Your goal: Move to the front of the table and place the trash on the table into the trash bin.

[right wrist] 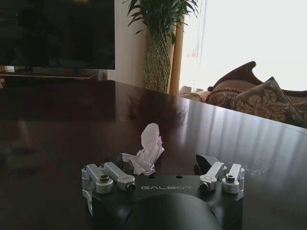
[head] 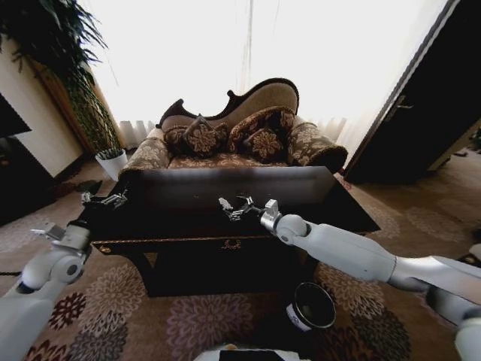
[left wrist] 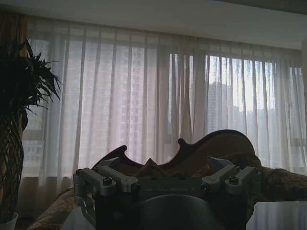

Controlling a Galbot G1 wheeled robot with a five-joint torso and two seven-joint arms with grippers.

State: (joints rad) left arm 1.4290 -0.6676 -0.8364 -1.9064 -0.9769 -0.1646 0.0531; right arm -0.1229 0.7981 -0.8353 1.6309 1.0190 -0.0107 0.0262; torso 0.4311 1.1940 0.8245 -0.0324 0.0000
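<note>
Table (head: 188, 192) ahead; sofa (head: 233, 135) behind it; trash bin (head: 312, 307) on floor before table, right.

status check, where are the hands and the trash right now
Right hand open low over the table, white paper wad between its fingers, not gripped. Left hand open at table's left end. Trash bin on floor, unobstructed.

Desk (head: 188, 226): we see a large dark wooden top, glossy and reflective, with a small gold emblem mid-front.
Trash (right wrist: 146, 154): we see one crumpled white paper wad lying on the glossy top, standing up a little, just beside the right pincer (right wrist: 163, 165).
Trash bin (head: 312, 307): we see a small round black bucket with a white label, upright on the carpet near the desk's front right, mouth open upward.
</note>
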